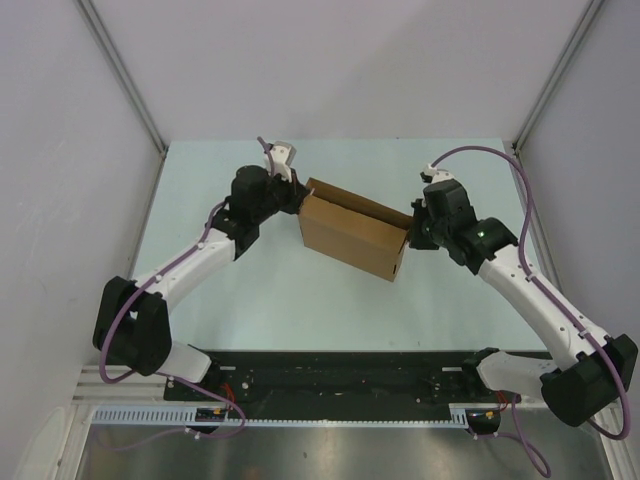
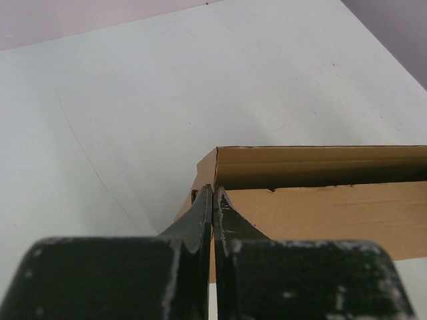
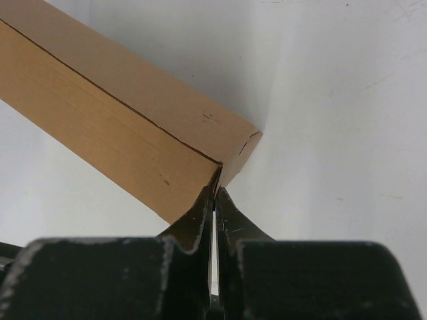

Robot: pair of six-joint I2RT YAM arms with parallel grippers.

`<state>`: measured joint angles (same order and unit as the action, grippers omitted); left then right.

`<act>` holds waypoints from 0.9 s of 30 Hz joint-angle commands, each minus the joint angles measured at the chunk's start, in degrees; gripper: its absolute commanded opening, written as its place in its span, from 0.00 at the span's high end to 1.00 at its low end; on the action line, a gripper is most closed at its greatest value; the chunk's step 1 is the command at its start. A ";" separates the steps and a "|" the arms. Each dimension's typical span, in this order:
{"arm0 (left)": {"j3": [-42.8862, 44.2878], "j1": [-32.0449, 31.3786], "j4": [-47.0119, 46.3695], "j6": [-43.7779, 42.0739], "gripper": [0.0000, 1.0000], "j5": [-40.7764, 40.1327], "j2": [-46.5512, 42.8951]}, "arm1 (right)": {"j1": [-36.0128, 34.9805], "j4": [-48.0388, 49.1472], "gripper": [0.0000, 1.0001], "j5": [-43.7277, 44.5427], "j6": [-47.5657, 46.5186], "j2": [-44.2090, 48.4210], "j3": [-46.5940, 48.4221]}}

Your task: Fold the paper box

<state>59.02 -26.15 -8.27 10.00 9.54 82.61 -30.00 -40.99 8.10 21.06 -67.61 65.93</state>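
At left claw (image 2: pixel 212 191) tip: paper box (image 2: pixel 320 207) corner, pinched shut | right claw (image 3: pixel 215 192): closed on opposite corner | I fear thin cardboard tearing or slipping if pulled.

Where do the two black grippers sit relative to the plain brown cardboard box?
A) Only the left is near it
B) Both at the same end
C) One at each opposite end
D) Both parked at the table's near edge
C: the left gripper meets one end of the plain brown cardboard box and the right gripper meets the other end, each with its fingertips at a box corner.
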 commanded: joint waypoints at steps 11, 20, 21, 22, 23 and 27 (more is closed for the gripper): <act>-2.95 -2.15 4.14 -1.65 1.00 -0.49 -0.17 | 3.10 5.48 1.00 -10.65 7.41 0.73 1.83; -2.86 -2.32 4.32 -2.09 1.00 -0.49 0.27 | 6.09 7.07 1.00 -15.83 9.35 0.99 1.83; -2.86 -2.50 4.40 -2.18 1.00 -0.66 0.36 | 6.79 7.15 1.00 -16.88 9.87 0.99 1.83; -2.86 -2.50 4.49 -2.44 1.00 -0.84 0.45 | 7.14 7.33 1.00 -17.32 10.05 1.17 1.83; -2.86 -2.59 4.58 -2.53 1.00 -0.93 0.45 | 7.58 7.50 1.00 -17.76 10.32 1.26 1.83; -2.86 -3.03 4.67 -2.97 1.00 -1.28 0.62 | 8.99 8.03 1.00 -20.31 11.19 1.26 1.83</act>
<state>58.17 -27.11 -9.93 8.54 6.50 82.59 -21.71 -38.65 -5.69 29.43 -67.59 65.93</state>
